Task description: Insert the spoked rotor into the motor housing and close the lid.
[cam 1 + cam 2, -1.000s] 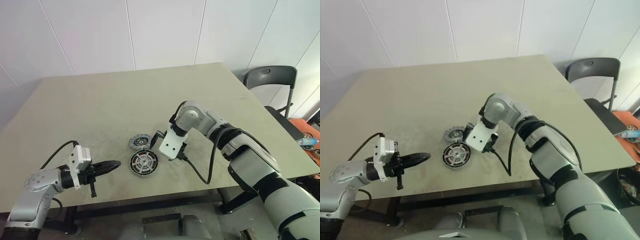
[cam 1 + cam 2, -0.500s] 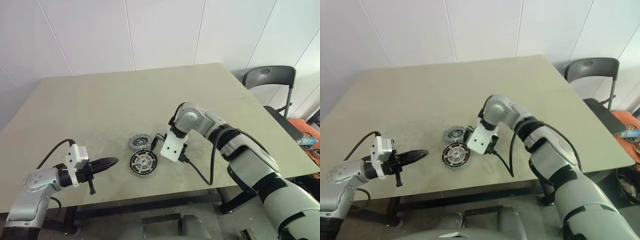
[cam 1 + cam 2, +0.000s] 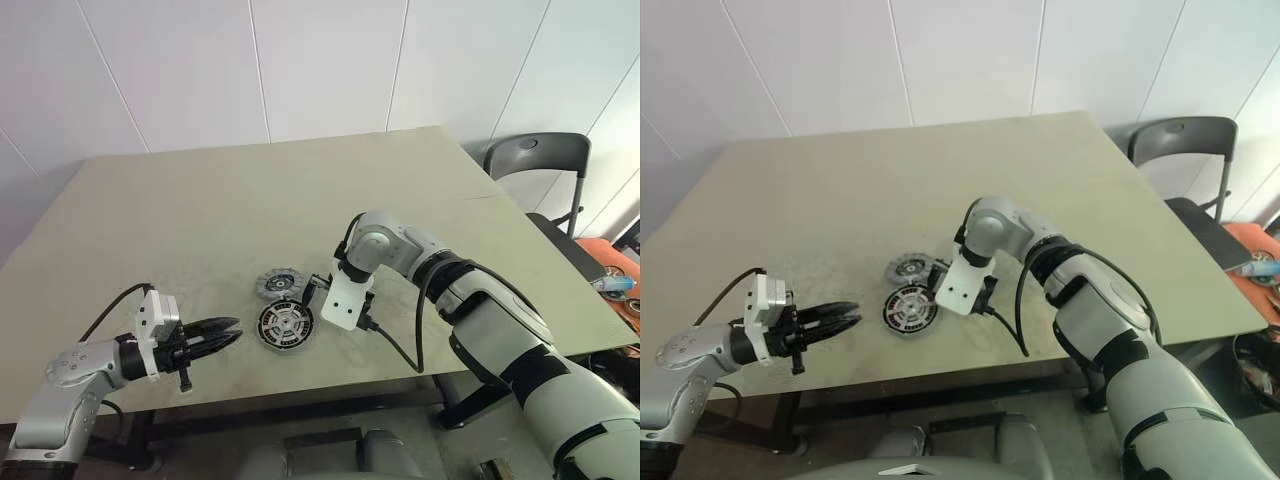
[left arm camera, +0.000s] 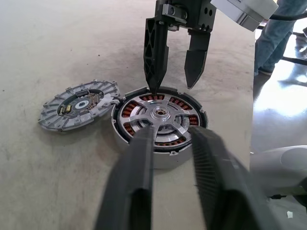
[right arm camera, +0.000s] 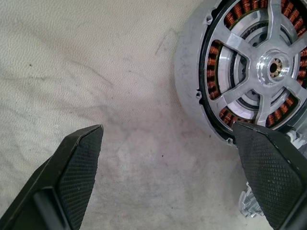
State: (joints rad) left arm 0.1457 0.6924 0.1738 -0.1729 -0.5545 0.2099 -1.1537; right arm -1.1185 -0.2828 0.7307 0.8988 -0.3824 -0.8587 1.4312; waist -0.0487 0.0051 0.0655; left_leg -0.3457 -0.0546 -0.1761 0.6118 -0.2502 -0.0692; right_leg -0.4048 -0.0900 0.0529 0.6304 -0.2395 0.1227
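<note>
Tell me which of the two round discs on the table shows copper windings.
The motor housing, the disc nearer the table's front edge: copper coils ring its spoked silvery centre. The lid beside it is flat grey, without coils.

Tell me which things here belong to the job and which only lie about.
Belong to the job:
- motor housing, spoked rotor already sitting in it
- lid, flat on the table beside it

Only lying about:
- chair
- table, as support

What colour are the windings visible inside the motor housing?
Copper-orange, showing between the silvery spokes in the motor housing; the right wrist view shows them best.
</note>
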